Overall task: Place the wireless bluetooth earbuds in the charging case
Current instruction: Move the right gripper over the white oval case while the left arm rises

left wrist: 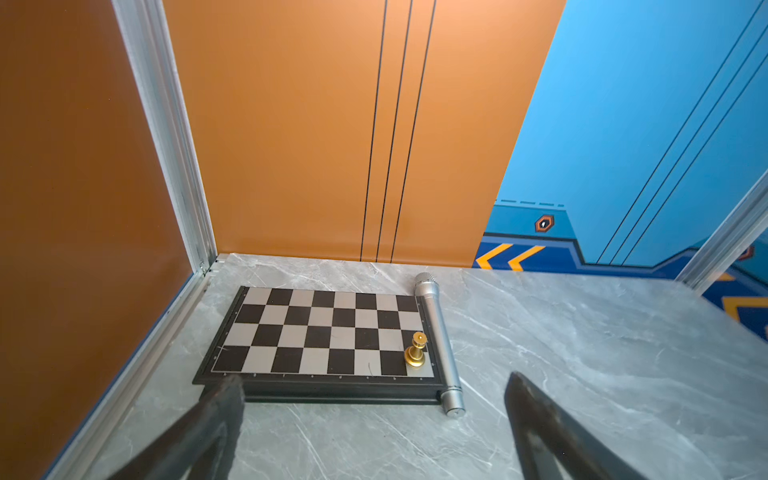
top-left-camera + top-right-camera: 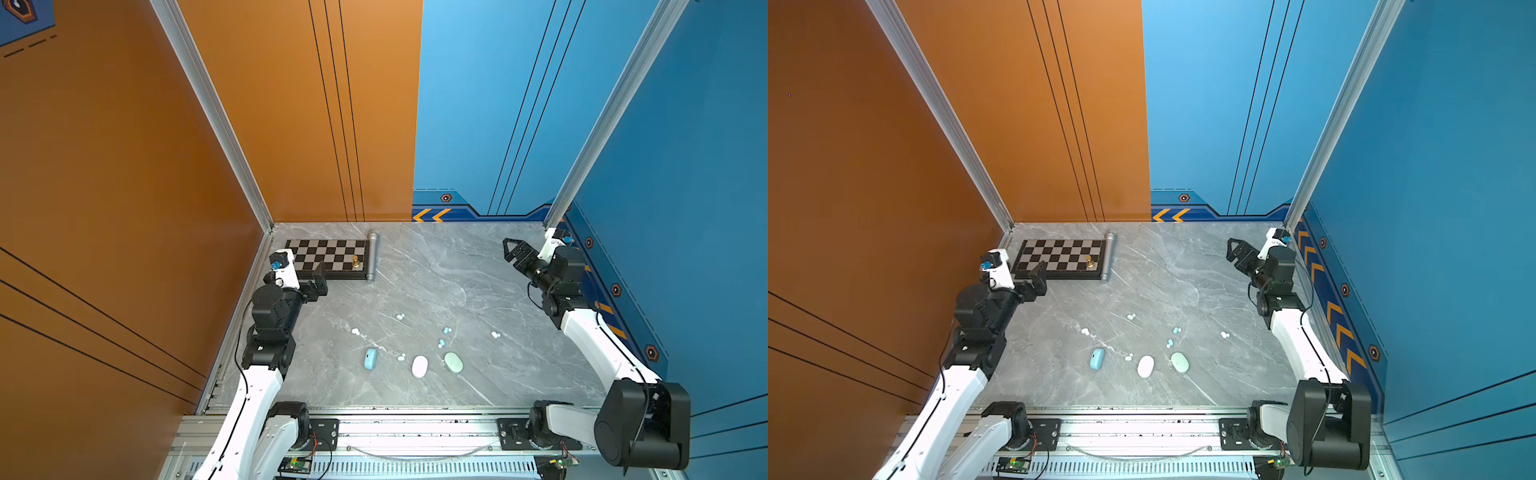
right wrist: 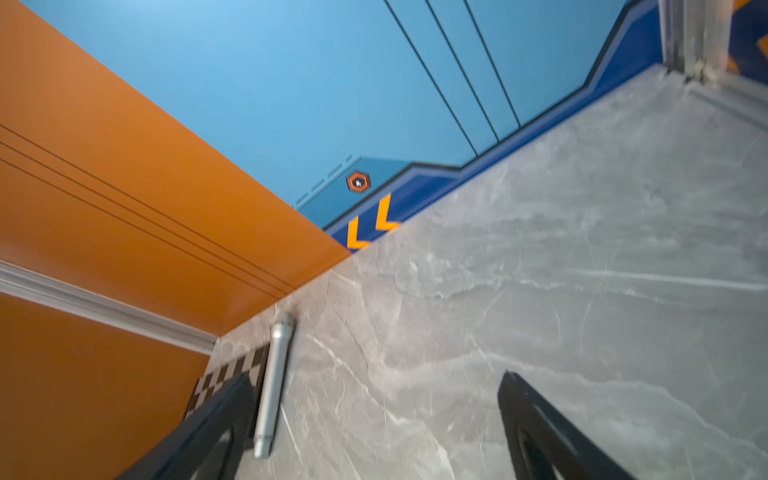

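Note:
Three closed pebble-shaped charging cases lie near the table's front: blue [image 2: 370, 359], white [image 2: 419, 366] and mint [image 2: 453, 362]. Several tiny earbuds are scattered behind them: a white one [image 2: 355, 331], a mint one [image 2: 400, 316], a blue one [image 2: 446, 330], another blue [image 2: 441, 343], another mint [image 2: 401, 357] and another white [image 2: 495, 334]. My left gripper [image 2: 322, 276] hovers open at the far left by the chessboard, far from them. At the far right my right gripper [image 2: 507, 250] is open and empty too. Neither wrist view shows any earbuds or cases.
A black-and-silver chessboard [image 2: 328, 255] with a gold chess piece [image 2: 355, 261] lies at the back left. A silver microphone [image 2: 372, 255] rests along its right edge. Orange and blue walls close in the left, back and right sides.

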Robot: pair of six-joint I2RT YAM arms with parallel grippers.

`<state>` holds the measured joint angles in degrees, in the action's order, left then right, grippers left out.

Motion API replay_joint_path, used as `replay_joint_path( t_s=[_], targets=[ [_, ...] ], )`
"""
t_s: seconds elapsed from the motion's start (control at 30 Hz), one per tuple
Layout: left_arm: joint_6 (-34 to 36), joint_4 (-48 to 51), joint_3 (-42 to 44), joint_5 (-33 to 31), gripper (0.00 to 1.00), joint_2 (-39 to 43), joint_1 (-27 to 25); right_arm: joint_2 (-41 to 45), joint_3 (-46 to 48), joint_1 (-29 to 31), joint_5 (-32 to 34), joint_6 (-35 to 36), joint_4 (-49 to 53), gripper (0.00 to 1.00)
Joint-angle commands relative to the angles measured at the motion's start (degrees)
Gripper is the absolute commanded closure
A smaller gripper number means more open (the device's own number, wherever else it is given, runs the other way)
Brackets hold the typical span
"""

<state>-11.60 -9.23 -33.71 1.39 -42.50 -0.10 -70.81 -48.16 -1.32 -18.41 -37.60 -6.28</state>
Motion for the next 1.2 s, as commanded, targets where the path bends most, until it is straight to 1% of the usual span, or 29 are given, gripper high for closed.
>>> replay_joint_path(
  t_s=[0.0,0.07,0.1,0.2,0.27,0.33,0.4,0.47,0.5,0.6,0.7,0.73,0.8,0.97,1.17],
  targets=[
    [-12.6,7.3,1.4,-4.8,0.02,2.7,1.7,4.6,-5.6,5.4,0.6,4.3,20.4,0.04],
    [-17.1,11.0,1.2,-6.9,0.02,3.7,3.0,6.4,-7.5,11.2,6.7,7.7,30.4,0.03],
    [-16.9,12.5,0.9,-5.8,0.02,4.0,3.7,7.1,-8.2,14.5,9.2,8.8,34.9,0.03],
    [-14.8,12.6,1.7,1.2,0.02,5.3,4.5,8.2,-8.1,25.7,15.4,9.9,46.0,0.03],
    [-13.3,12.1,2.3,5.7,0.02,6.3,4.4,8.2,-6.8,33.9,18.8,10.3,50.8,0.04],
    [-10.9,12.1,2.5,9.8,0.02,7.1,4.2,8.2,-4.6,41.9,21.3,11.1,52.8,0.03],
    [-8.4,13.0,2.5,12.9,0.02,7.7,3.8,7.7,-1.9,49.9,20.9,12.4,51.3,0.01],
    [-6.4,14.9,1.9,14.4,0.02,8.4,3.4,5.4,-1.4,55.9,21.8,14.7,50.6,0.00],
    [-5.8,16.5,1.3,14.1,0.02,8.6,3.0,3.9,-1.7,58.2,22.3,16.1,50.4,0.00],
    [-4.5,18.9,0.2,13.5,0.02,9.6,1.9,-1.4,-4.1,61.2,21.5,18.6,49.5,0.00],
    [-3.6,19.5,-0.8,12.6,0.02,10.3,0.8,-6.9,-6.8,61.5,19.4,19.4,47.5,0.00],
    [-3.3,21.6,-1.1,12.3,0.02,10.3,0.5,-8.6,-7.7,61.6,18.6,19.5,46.7,0.00],
    [-2.7,22.7,-1.6,12.0,0.02,10.3,0.1,-12.6,-9.9,61.6,17.7,18.3,46.1,0.00],
    [-1.9,25.2,-2.0,9.9,0.02,11.5,-0.8,-20.5,-15.8,61.0,16.2,16.4,49.1,0.00],
    [-1.2,28.6,-2.5,8.8,0.02,13.2,-1.3,-25.7,-18.8,61.2,15.1,16.1,51.4,0.00]
  ],
)
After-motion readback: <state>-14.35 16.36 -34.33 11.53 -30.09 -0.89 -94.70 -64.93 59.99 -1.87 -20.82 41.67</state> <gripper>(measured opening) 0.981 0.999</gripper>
